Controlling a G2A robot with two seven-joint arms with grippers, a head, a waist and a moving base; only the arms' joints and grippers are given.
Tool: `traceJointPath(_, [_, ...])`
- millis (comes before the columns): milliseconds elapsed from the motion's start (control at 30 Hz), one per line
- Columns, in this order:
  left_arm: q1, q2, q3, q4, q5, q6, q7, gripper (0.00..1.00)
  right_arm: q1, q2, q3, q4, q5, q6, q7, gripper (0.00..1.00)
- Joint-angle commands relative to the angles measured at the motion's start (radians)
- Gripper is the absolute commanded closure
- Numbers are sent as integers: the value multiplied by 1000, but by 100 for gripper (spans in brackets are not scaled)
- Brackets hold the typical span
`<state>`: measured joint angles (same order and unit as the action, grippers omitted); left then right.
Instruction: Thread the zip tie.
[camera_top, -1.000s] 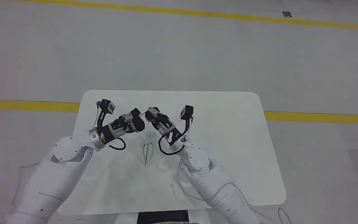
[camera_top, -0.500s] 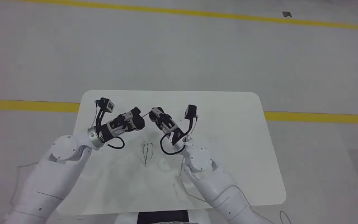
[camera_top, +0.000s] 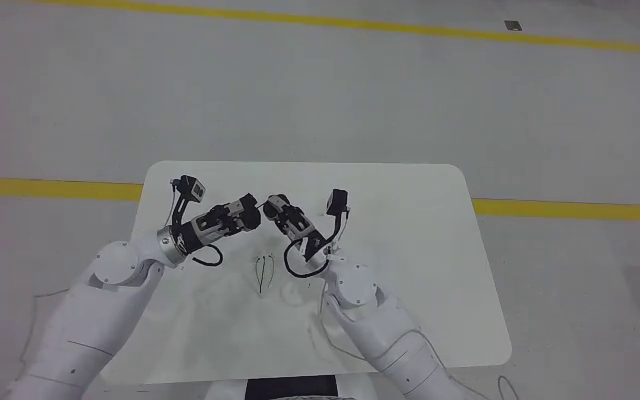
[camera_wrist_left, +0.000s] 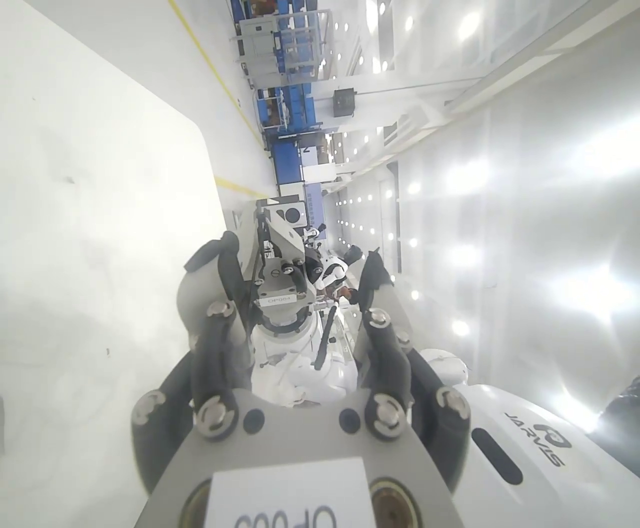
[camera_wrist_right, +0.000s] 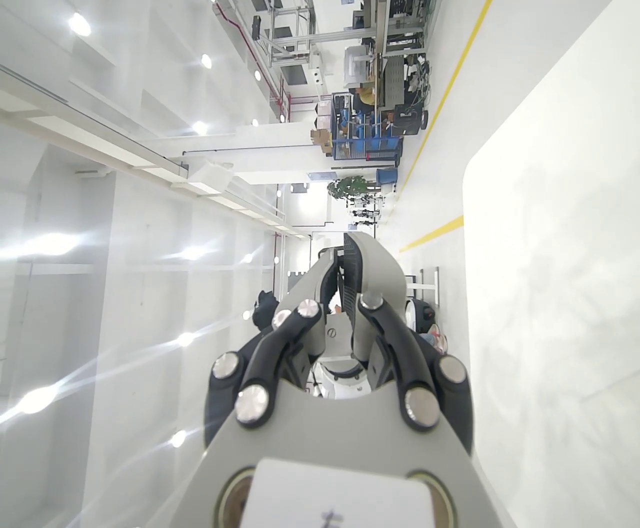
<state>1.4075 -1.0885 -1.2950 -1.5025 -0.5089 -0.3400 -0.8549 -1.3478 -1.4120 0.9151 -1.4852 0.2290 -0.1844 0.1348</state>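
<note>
Facing each other above the surface (camera_top: 420, 210), the two hands almost meet tip to tip. The left hand (camera_wrist_left: 300, 247) has its fingers spread wide, and the right hand shows through the gap. The right hand (camera_wrist_right: 345, 252) has its fingers pressed together; I cannot tell whether a tie is pinched there. Thin dark zip ties (camera_top: 263, 272) lie on the surface, near the hands on the robot's side.
</note>
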Motion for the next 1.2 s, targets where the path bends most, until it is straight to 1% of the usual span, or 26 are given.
traceJointPath(0, [-1,0,1,2,0,0,-1,54,1,-1,0,1,-2,1,2,100])
traceJointPath(200, [-4,0,2,5,0,0,2,55,1,-3,-1,4,-27,-3,11,100])
traceJointPath(500, [-3,1,2,4,3,0,6,55,-4,-2,4,0,-105,-13,10,100])
traceJointPath(833, [-2,4,-3,0,7,0,7,56,-11,0,12,-6,-182,-9,9,100])
traceJointPath(967, [-2,5,-2,0,6,0,6,56,-13,0,14,-9,-200,-6,10,100])
traceJointPath(1167, [-5,5,3,2,4,0,5,59,-16,-1,13,-12,-216,-14,18,100])
